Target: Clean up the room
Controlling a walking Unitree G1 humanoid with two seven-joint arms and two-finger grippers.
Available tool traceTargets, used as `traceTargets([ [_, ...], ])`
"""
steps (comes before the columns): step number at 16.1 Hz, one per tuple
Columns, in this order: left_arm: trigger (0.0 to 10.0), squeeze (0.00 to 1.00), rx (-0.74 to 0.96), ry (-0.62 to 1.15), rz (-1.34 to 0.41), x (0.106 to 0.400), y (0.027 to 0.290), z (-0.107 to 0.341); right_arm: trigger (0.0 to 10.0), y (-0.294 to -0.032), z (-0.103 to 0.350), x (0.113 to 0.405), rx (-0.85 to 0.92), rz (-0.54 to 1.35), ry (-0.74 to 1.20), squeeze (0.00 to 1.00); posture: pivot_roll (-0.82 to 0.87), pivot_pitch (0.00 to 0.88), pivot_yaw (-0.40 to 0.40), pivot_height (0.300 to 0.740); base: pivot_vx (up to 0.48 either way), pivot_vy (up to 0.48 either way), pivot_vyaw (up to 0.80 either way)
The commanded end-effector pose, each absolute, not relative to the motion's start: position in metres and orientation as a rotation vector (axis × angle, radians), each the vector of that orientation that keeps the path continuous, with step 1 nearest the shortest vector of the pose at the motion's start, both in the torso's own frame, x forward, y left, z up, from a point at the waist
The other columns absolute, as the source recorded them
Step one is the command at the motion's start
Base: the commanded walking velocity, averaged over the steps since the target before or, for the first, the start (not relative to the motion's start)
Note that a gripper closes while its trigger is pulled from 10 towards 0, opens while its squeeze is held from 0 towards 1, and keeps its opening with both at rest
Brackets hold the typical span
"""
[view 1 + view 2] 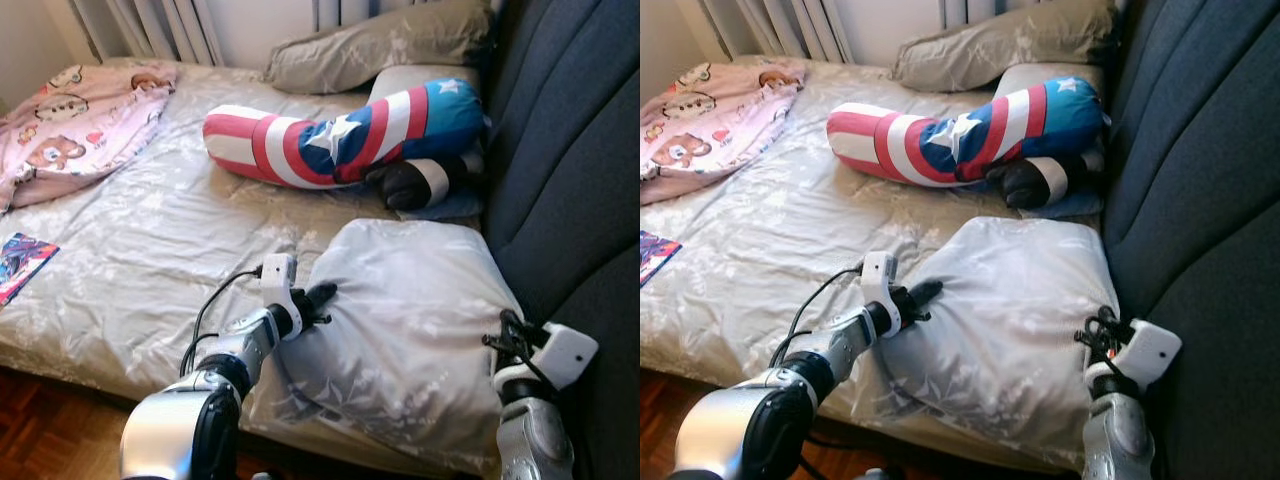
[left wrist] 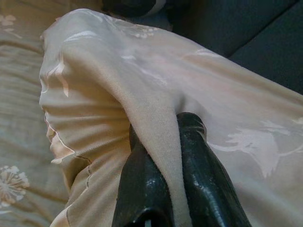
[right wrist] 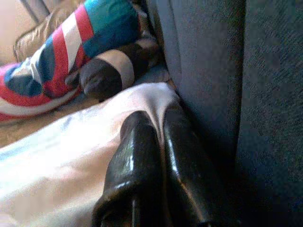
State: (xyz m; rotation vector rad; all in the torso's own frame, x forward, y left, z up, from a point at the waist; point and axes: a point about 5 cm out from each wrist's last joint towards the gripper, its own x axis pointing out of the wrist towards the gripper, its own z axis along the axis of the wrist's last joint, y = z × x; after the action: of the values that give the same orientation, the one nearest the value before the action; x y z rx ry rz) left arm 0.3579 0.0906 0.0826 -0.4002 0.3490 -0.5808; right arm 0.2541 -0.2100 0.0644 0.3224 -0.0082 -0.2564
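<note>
Bed (image 1: 150,230) tidying is looking only partly done: the pink blanket (image 1: 80,120) is lying crumpled at the far left corner, the striped bolster (image 1: 340,130) is sprawling by the dark headboard (image 1: 570,150), and a booklet (image 1: 22,262) is sitting at the left edge. Grey pillow (image 1: 410,320) is lying at the near edge against the headboard, between both grippers. Left gripper (image 2: 163,189) is pinching a fold of its left side with fingers nearly closed; right gripper (image 3: 158,156) is clamping its right corner beside the headboard.

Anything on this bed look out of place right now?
Yes: the grey pillow lies at the bed's near edge, away from the other pillow at the head. Both end effectors, left and right, grip its sides.
</note>
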Motion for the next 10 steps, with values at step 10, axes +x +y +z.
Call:
traceTargets([
  [10, 10.0, 0.00, -0.353, 0.350, -0.642, 0.357, 0.085, 0.085, 10.0, -0.193, 0.052, 0.272, 0.305, -0.150, 0.136, 0.00, -0.15, 0.143, 0.022, 0.740, 0.000, 0.000, 0.00],
])
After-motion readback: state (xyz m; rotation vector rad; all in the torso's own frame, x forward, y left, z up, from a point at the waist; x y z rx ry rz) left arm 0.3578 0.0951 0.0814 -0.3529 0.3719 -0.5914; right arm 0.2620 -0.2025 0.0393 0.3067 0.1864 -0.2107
